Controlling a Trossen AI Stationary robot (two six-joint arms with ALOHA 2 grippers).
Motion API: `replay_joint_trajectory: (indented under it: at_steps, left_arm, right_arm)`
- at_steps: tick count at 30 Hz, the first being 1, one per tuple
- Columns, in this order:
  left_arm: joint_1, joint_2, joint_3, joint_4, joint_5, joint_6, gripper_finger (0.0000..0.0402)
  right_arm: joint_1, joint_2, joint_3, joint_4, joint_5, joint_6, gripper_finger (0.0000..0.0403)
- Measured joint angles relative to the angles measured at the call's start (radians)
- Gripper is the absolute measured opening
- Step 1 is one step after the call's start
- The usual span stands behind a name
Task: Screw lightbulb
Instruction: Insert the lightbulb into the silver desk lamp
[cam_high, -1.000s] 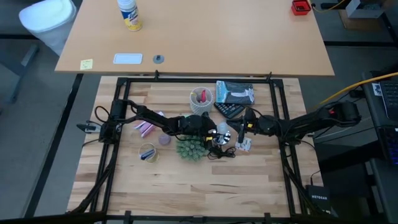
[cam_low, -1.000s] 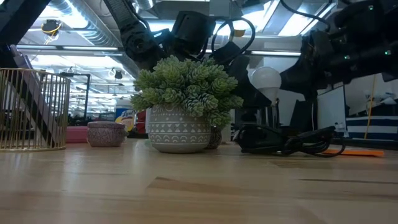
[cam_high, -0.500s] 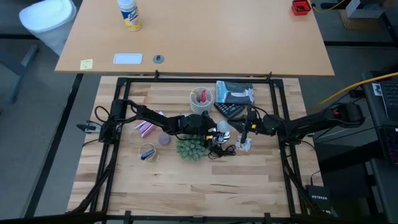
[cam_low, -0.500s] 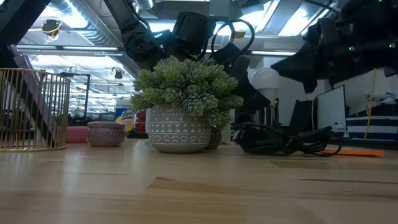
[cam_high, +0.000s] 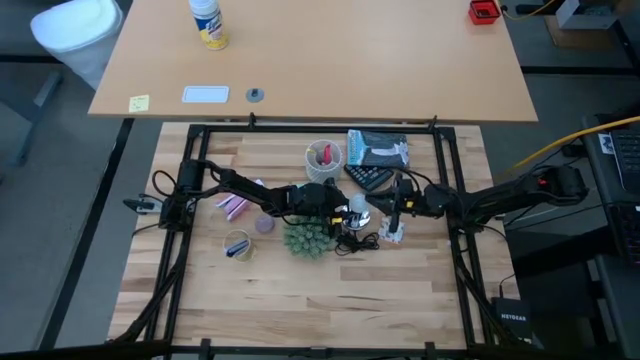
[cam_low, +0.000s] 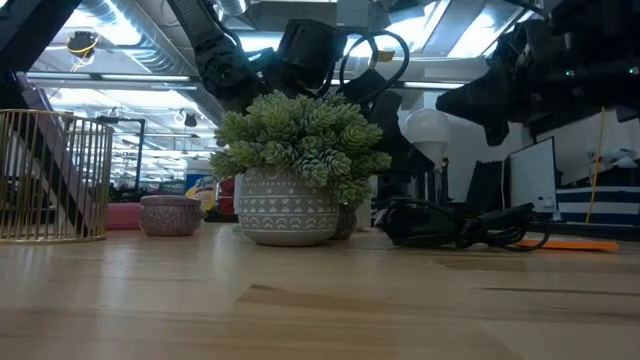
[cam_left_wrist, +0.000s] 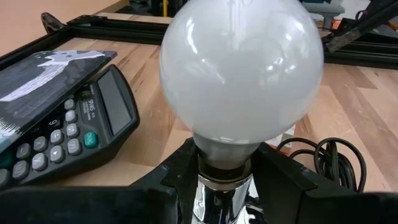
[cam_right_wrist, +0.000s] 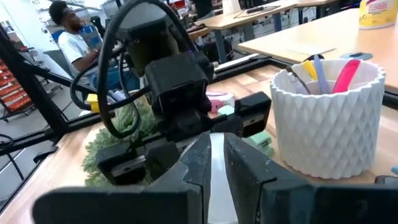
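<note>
Left jaws gripping lightbulb (cam_left_wrist: 241, 71), wooden table (cam_high: 300, 290), person (cam_right_wrist: 74, 37) behind

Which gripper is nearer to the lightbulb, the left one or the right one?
Left. The left gripper clamps the lightbulb at its base; the right gripper is apart, to the bulb's right.

The lightbulb (cam_high: 357, 207) sits mid-table between the plant (cam_high: 308, 238) on its left and the calculator (cam_high: 373, 177) behind it
</note>
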Motion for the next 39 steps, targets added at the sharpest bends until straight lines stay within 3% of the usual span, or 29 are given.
replay_joint_trajectory:
  at_steps: [9, 21, 39]
  left_arm:
    - [-0.001, 0.0, 0.0, -0.001, 0.002, 0.0, 0.0125]
    - [-0.001, 0.0, 0.0, -0.001, 0.003, 0.0, 0.0125]
    - [-0.002, -0.004, 0.0, -0.001, -0.017, 0.05, 0.0138]
  right_arm:
    - [0.0, 0.013, 0.01, 0.079, 0.0, -0.043, 0.005]
    - [0.0, 0.126, 0.12, -0.017, -0.015, -0.082, 0.005]
    - [0.0, 0.126, 0.124, -0.103, -0.016, -0.054, 0.005]
